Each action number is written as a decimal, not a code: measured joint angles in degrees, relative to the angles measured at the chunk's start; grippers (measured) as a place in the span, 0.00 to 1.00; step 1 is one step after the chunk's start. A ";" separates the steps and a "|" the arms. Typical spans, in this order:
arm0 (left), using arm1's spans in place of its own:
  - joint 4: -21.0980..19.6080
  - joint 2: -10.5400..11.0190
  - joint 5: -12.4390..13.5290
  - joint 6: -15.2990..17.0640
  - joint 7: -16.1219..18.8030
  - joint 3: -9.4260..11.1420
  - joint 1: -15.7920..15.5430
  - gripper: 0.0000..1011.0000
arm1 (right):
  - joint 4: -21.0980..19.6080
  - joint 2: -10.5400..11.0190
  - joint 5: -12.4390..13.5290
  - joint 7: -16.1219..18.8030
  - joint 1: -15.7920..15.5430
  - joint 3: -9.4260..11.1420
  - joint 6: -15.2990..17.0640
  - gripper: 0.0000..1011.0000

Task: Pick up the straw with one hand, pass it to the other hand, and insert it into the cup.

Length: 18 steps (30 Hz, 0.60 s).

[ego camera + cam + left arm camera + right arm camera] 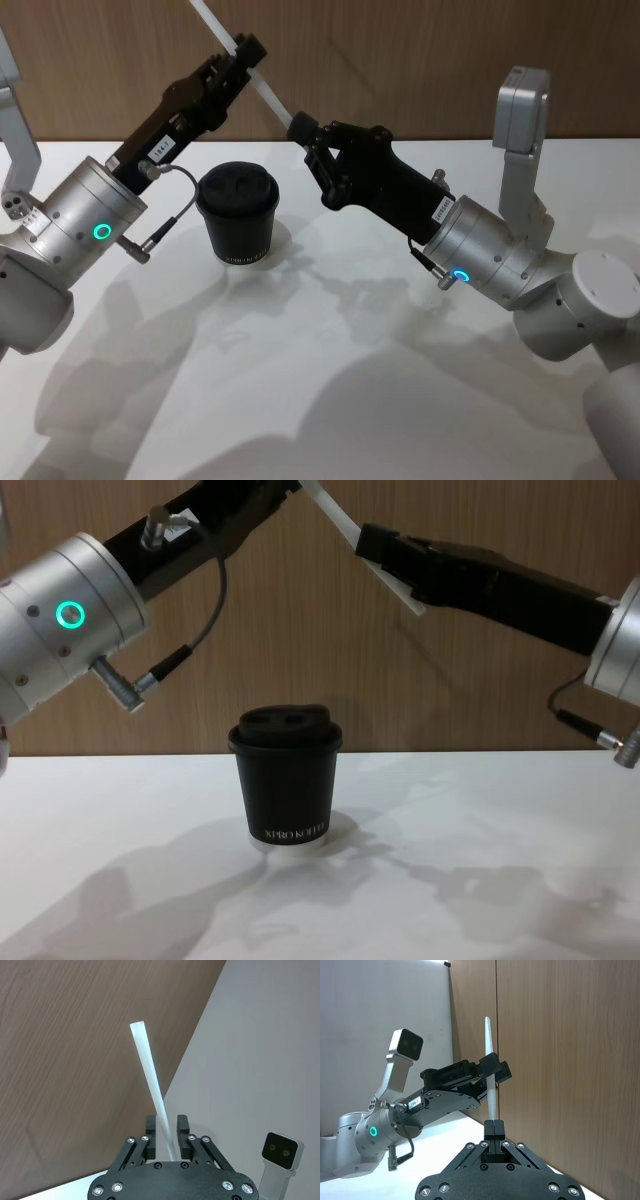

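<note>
Straw (pixel 265 90): thin, white, straight; held in the air on a slant, upper centre of the head view, above and behind the cup, clear of its lid.
Right hand (pixel 300 128): closed on the straw's lower end; reaches in from the right of the frame.
Left hand (pixel 243 52): narrow; its fingers (pixel 183 1130) sit either side of the straw higher up the shaft. A slight gap shows in the left wrist view, so it is not judged clamped.
Cup (pixel 238 215): black, domed lid on, upright; left of centre in the head view, below the left hand.
Surface (pixel 330 380): white; carries the cup.
Step in hand: the pass between hands, with the straw bridging both.
Next move: the left hand should pinch firmly before the right lets go. The straw then needs turning upright, its lower end lined up over the lid's opening.
</note>
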 joint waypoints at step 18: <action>-1.30 1.62 -0.16 -1.38 1.31 -0.04 1.27 0.01 | -0.01 -0.03 0.00 0.01 0.01 -0.02 0.00 0.00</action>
